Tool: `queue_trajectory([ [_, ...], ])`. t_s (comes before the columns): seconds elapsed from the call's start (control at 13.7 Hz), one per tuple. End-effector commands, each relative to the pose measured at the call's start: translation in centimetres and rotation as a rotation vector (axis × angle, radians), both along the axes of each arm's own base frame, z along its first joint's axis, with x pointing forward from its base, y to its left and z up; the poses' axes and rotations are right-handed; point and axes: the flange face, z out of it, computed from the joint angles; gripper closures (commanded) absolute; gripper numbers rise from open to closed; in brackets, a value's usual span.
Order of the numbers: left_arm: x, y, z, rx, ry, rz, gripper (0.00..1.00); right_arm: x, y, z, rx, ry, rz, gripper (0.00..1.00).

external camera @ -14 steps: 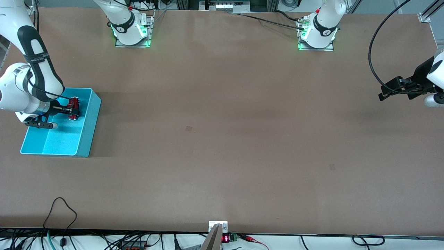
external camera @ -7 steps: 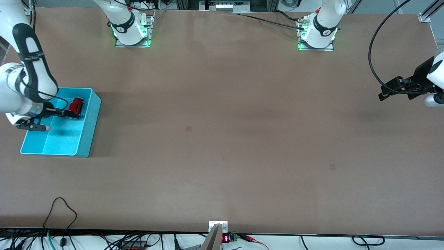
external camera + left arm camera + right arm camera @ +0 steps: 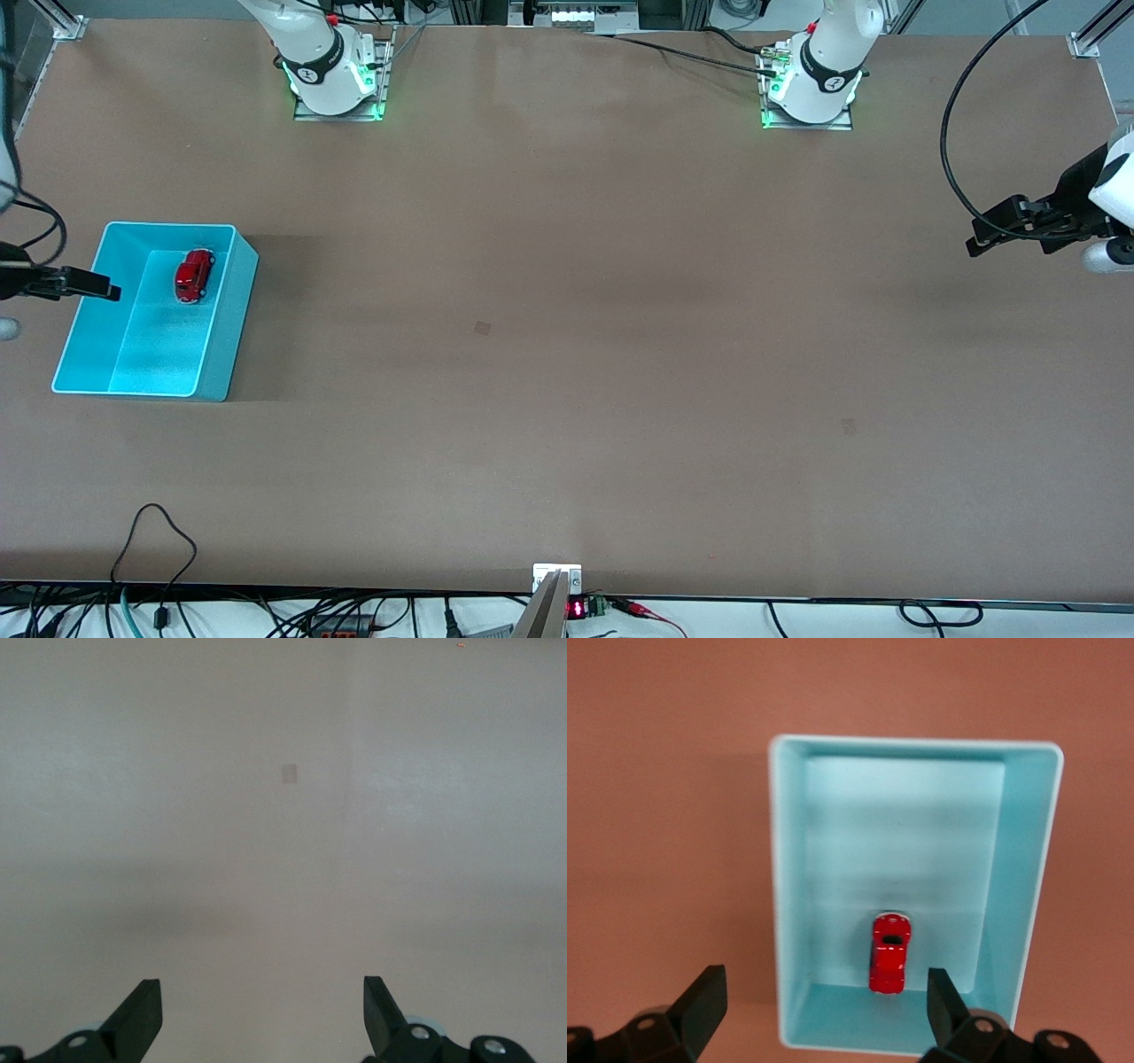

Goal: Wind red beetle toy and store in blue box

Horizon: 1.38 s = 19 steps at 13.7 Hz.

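Observation:
The red beetle toy (image 3: 194,276) lies on the floor of the blue box (image 3: 232,310), in the part farther from the front camera. The box stands at the right arm's end of the table. My right gripper (image 3: 106,289) is open and empty, raised over the box's outer wall at the table's end. In the right wrist view the toy (image 3: 889,952) lies free in the box (image 3: 778,859), between and below my right gripper's (image 3: 824,981) spread fingers. My left gripper (image 3: 979,241) waits open and empty over bare table at the left arm's end; the left wrist view (image 3: 261,992) shows only tabletop.
The two arm bases (image 3: 337,75) (image 3: 811,84) stand along the table's back edge. A black cable (image 3: 952,133) loops down to the left arm. A loose cable (image 3: 155,532) and a clamp (image 3: 556,580) sit at the table's front edge.
My right gripper let go of the red beetle toy, drew out of the box and moved toward the table's end. The toy stays in the box. The left arm has not moved.

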Motion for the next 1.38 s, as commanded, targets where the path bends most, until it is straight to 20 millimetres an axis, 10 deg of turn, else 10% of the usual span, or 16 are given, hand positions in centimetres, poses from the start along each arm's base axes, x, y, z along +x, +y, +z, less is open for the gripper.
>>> queue_trajectory([
  [0.0,-0.1,0.0,0.7,-0.010,-0.010,-0.005,0.00,-0.1,4.8,5.6,-0.021,-0.011,0.094,0.00],
  [0.22,-0.1,0.0,0.7,-0.010,-0.010,-0.005,0.00,-2.9,9.3,11.5,-0.061,0.006,0.161,0.00],
  [0.51,0.3,0.0,1.2,-0.007,-0.061,-0.015,0.00,-7.4,9.9,16.8,-0.065,0.008,0.114,0.00],
  [1.31,0.1,-0.1,1.1,-0.009,-0.044,-0.018,0.00,-7.5,10.0,16.1,-0.064,0.026,0.063,0.00],
])
